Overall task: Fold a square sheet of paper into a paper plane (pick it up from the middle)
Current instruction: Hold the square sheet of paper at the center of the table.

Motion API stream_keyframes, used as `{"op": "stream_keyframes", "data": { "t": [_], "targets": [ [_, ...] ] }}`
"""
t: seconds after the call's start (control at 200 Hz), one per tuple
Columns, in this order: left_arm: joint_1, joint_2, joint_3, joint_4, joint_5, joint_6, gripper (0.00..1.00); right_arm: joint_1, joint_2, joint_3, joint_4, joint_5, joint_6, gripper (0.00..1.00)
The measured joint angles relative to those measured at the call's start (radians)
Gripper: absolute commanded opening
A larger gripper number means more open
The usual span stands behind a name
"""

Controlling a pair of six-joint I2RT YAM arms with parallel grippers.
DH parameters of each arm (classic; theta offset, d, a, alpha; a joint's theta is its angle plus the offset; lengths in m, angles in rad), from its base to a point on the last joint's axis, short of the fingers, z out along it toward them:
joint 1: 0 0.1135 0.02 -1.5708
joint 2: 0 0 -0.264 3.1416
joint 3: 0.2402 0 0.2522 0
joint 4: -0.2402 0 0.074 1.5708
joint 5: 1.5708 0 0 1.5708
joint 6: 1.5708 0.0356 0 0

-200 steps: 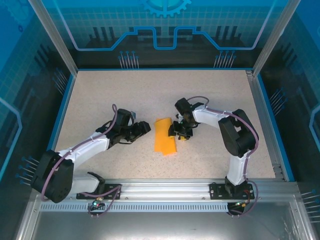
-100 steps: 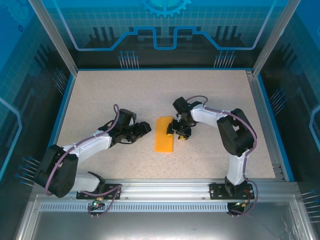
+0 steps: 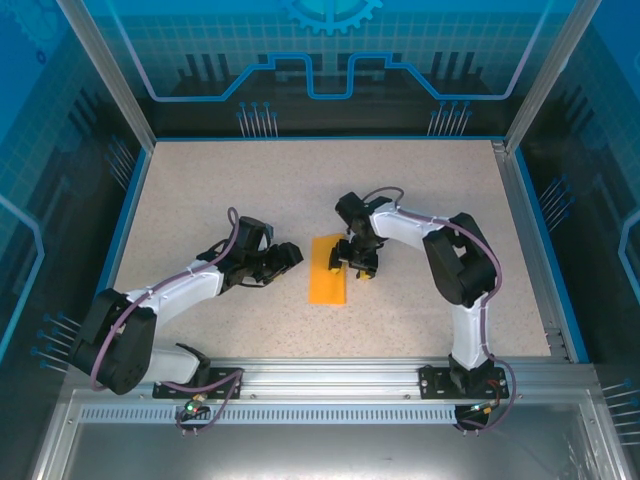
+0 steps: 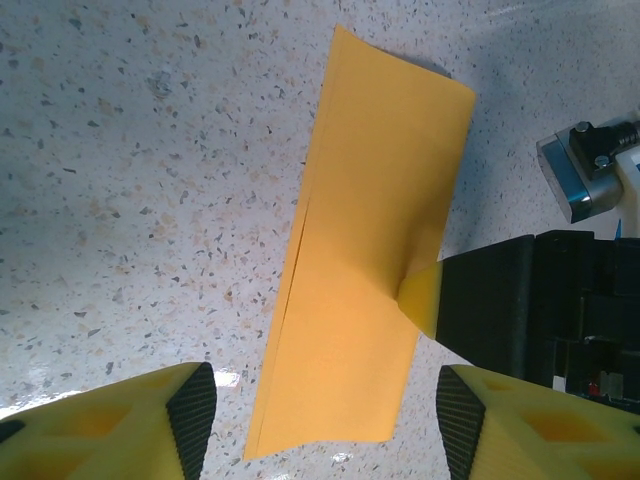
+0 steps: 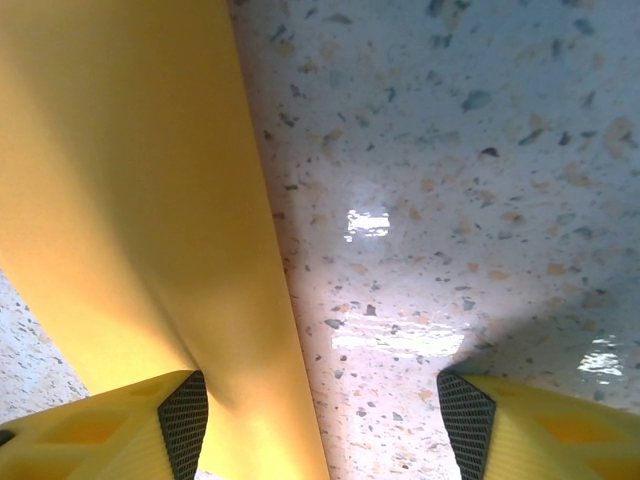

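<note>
The top camera sits high above and behind me, looking down and forward over the rail (image 3: 330, 372) that carries my arms, far enough back to take in the whole tabletop (image 3: 200, 190). My left wrist camera looks down at a slant past my left tool (image 4: 325, 425), close to the surface, its fingers at the bottom corners. My right wrist camera does likewise, more steeply, past my right tool (image 5: 325, 420), nearer still. All three views share the folded orange paper (image 3: 327, 269) and the speckled surface beside it; the left wrist view also catches my right tool's fingertip at the paper's edge.
</note>
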Motion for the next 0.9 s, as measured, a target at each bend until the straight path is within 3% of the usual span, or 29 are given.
{"op": "stream_keyframes", "data": {
  "t": [0.48,0.9],
  "targets": [
    [0.000,0.002,0.000,0.000,0.000,0.000,0.61,0.008,0.035,0.048,-0.050,0.018,0.016,0.73],
    [0.000,0.006,0.000,0.000,0.000,0.000,0.59,0.008,0.036,0.048,-0.047,0.019,0.032,0.71]
  ]
}}
